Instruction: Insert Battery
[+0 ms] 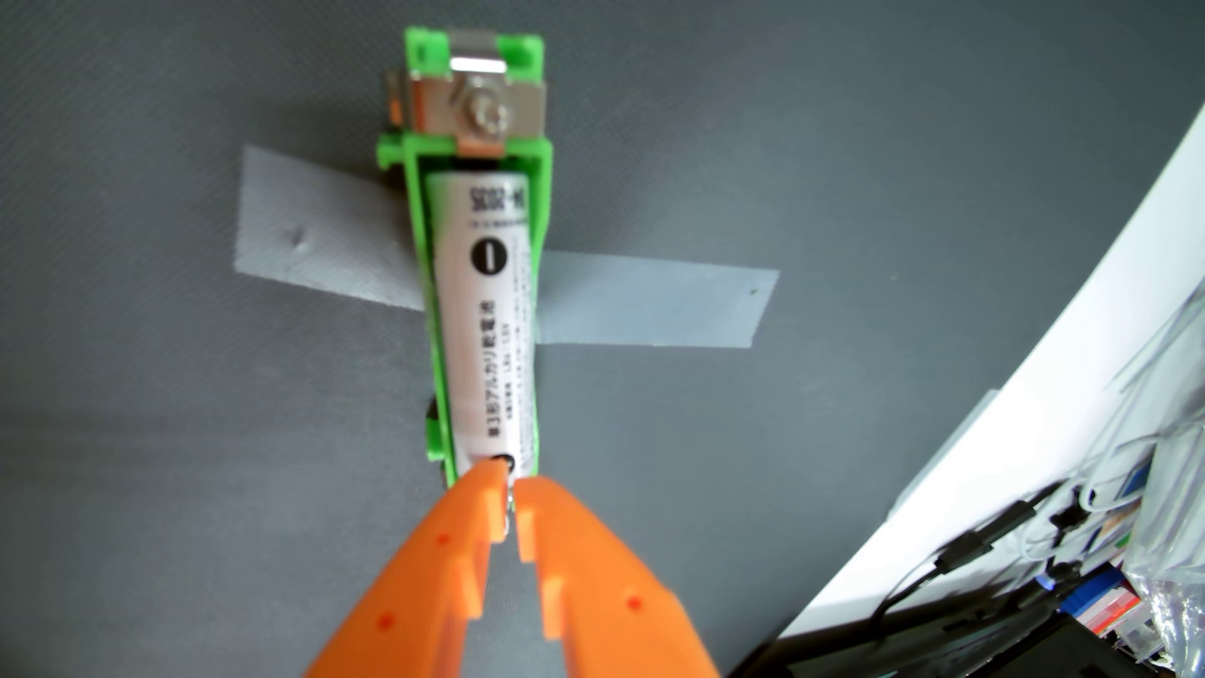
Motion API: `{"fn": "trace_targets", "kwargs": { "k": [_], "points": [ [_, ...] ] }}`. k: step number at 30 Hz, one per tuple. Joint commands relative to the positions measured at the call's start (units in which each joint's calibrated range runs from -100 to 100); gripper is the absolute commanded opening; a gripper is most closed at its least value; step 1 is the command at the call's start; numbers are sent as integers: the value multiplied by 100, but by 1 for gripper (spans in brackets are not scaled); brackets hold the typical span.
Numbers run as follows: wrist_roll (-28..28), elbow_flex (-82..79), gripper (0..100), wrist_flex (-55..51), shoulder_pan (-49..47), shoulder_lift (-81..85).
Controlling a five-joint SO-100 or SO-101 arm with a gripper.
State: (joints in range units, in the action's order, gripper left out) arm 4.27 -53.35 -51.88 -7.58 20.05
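A white AA battery (486, 313) with black print lies lengthwise inside a green plastic battery holder (415, 215). The holder has a metal contact plate with a screw (479, 116) at its far end. My orange gripper (512, 487) comes in from the bottom edge. Its jaws are closed to a thin slit, and the tips touch the battery's near end. A small metal piece shows in the slit just behind the tips. The holder's near end is hidden by the fingers.
Grey tape strips (652, 300) hold the holder to a dark grey mat (163, 424). A white board edge (978, 424) runs diagonally at the right, with black cables (965, 554) and clutter in the bottom right corner.
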Motion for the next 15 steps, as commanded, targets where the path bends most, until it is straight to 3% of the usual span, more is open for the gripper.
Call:
{"fn": "trace_targets", "kwargs": {
  "k": [1,15],
  "points": [
    [-30,206,2,49,26,-8],
    [-30,179,2,40,-33,-17]
  ]
}}
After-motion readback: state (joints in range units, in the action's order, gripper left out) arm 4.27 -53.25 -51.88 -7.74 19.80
